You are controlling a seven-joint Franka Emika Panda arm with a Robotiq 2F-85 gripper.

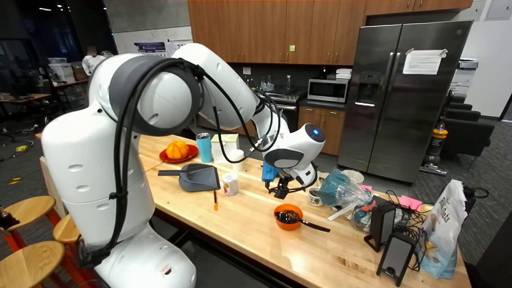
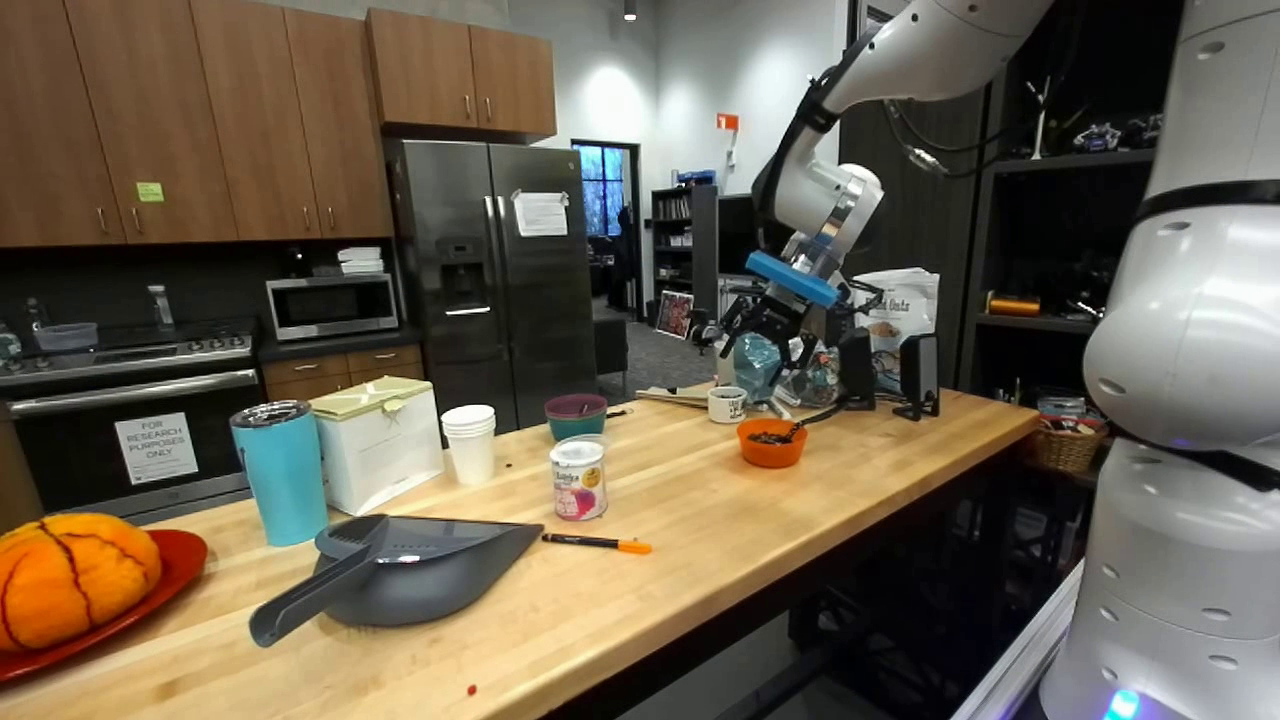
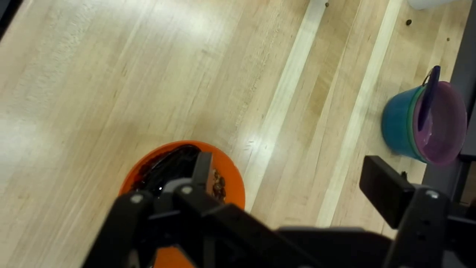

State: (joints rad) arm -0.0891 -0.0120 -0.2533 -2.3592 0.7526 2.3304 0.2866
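Observation:
My gripper (image 1: pixel 282 193) is open and empty above the wooden table; it also shows in an exterior view (image 2: pixel 765 352) and in the wrist view (image 3: pixel 293 178). An orange bowl (image 1: pixel 286 227) with dark brown bits in it stands on the table, and also shows in an exterior view (image 2: pixel 770 456). A black spoon (image 1: pixel 315 227) rests in it, handle over the rim. In the wrist view, one finger overlaps the orange bowl (image 3: pixel 234 178) and the spoon's head (image 3: pixel 173 163); part of the bowl is hidden. Stacked blue and pink cups (image 3: pixel 397 119) lie beyond the far finger, holding a purple utensil (image 3: pixel 429 98).
A white mug (image 2: pixel 727 405), plastic bags (image 1: pixel 340 188), black speakers (image 1: pixel 382 224) and an oats bag (image 1: pixel 444 228) stand near the bowl. A tin (image 2: pixel 578 485), marker (image 2: pixel 600 543), grey dustpan (image 2: pixel 440 585), paper cups (image 2: pixel 469 445), box (image 2: pixel 380 450) and blue tumbler (image 2: pixel 282 475) stand farther along.

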